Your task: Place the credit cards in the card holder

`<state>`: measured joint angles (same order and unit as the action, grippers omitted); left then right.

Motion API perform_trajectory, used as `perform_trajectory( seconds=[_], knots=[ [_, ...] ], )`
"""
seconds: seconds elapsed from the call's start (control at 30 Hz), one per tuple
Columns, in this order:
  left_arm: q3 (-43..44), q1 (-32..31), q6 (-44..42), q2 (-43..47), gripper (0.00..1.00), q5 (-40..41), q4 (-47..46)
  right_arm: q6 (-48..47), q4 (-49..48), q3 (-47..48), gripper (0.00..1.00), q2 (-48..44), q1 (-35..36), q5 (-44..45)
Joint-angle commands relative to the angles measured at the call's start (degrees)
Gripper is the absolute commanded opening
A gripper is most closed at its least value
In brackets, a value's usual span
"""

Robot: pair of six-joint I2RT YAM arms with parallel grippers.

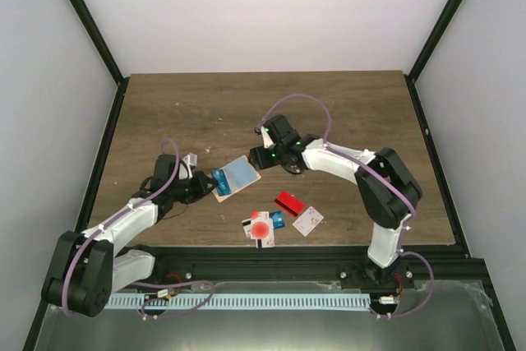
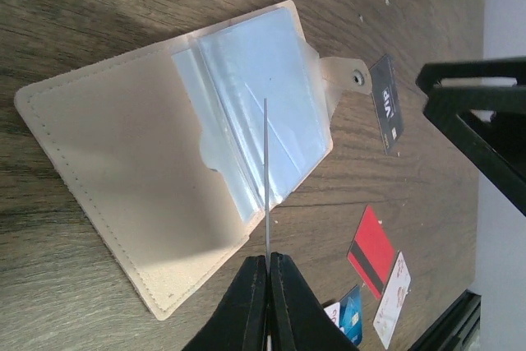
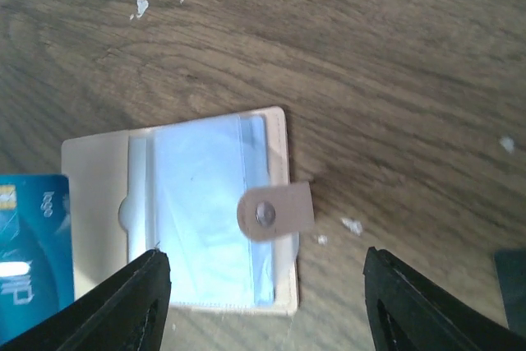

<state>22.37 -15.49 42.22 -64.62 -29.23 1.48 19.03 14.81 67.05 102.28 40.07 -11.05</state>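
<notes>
The card holder (image 1: 241, 175) lies open on the wood, beige with clear sleeves (image 2: 263, 80) and a snap tab (image 3: 275, 211). My left gripper (image 1: 208, 182) is shut on a blue credit card (image 1: 220, 178). In the left wrist view that card (image 2: 266, 170) shows edge-on, its far end over the sleeves. It also overlaps the holder's left edge in the right wrist view (image 3: 29, 244). My right gripper (image 3: 267, 289) hangs open just above the holder (image 3: 177, 203), holding nothing. Loose cards lie nearer the front: red (image 1: 289, 202), white with a red dot (image 1: 260, 228), blue (image 1: 277, 219), white (image 1: 307, 220).
A dark card (image 2: 386, 104) lies beyond the holder's tab, close to my right gripper (image 2: 477, 113). The red card (image 2: 374, 248), a white card (image 2: 392, 297) and a blue card (image 2: 352, 314) lie to the right of my left fingers. Black frame rails border the table.
</notes>
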Motion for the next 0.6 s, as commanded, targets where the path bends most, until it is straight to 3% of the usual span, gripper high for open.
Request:
perform_trajectory(
  seconds=[0.0,0.13,0.3,0.4,0.57],
  knots=[
    [0.1,0.83,-1.67,-0.66,0.04,-1.25,0.13,-4.9,4.34,7.12,0.66,4.64,1.93,4.82],
    [0.48,1.78,-1.98,-2.49,0.04,-1.71,0.1,-6.19,5.65,10.99,0.65,8.92,2.69,5.11],
    [0.39,2.55,-1.96,-3.96,0.04,-2.53,-0.8,-6.86,6.41,13.14,0.55,12.16,3.16,5.93],
    [0.63,2.76,-3.22,-4.64,0.04,-2.82,-1.08,-7.06,6.37,13.74,0.44,13.13,3.17,6.68],
    [0.83,2.83,-3.34,-6.19,0.04,-3.73,-2.34,-7.32,6.26,14.0,0.17,13.91,3.17,7.18]
  ],
)
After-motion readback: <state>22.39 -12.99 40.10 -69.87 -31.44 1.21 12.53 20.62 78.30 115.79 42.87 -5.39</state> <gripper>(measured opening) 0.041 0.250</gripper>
